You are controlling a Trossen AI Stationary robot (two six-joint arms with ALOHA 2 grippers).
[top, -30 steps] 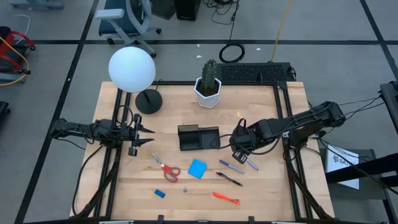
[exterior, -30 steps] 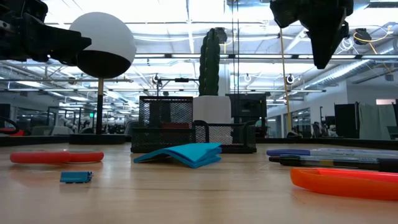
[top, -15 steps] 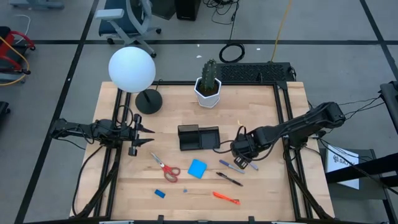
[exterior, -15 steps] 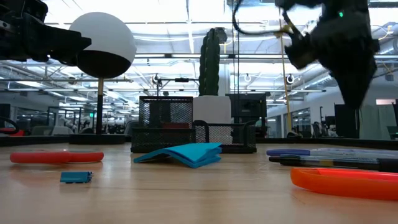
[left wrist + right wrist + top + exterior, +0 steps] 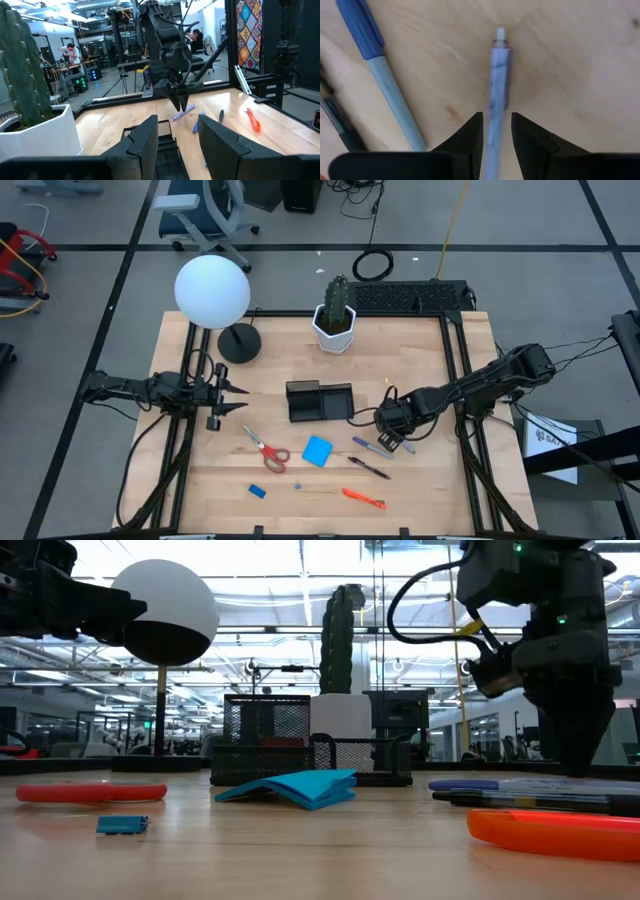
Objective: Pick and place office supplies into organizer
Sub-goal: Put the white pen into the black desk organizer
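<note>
The right gripper (image 5: 393, 442) points straight down at the table at about four o'clock from the table's centre in the high view, its two fingers (image 5: 470, 137) parted narrowly and straddling a pale blue pen (image 5: 496, 95), one finger on each side of the barrel, with nothing yet clamped. The barrel runs lengthwise between the fingers, its white tip (image 5: 500, 33) pointing away from the wrist, so a good grasp probably needs only a centred closure, low enough that the pads meet the barrel's sides and do not ride over it. Just beside it lies a blue-capped marker (image 5: 382, 75), angled away and apart from the fingers, and a black pen (image 5: 370, 468) lies beyond that; closing should not nudge either. The organizer (image 5: 320, 401), a low black divided tray, sits at nine o'clock from the right gripper, near the table's centre, so the carry is likely short. Farther out lie the blue pad (image 5: 318, 451), the red-handled scissors (image 5: 266, 449), the small blue block (image 5: 258, 491) and the orange pen (image 5: 363, 498), all between about seven and nine o'clock. The left gripper (image 5: 238, 395) waits at nine o'clock, fingers apart and empty.
</note>
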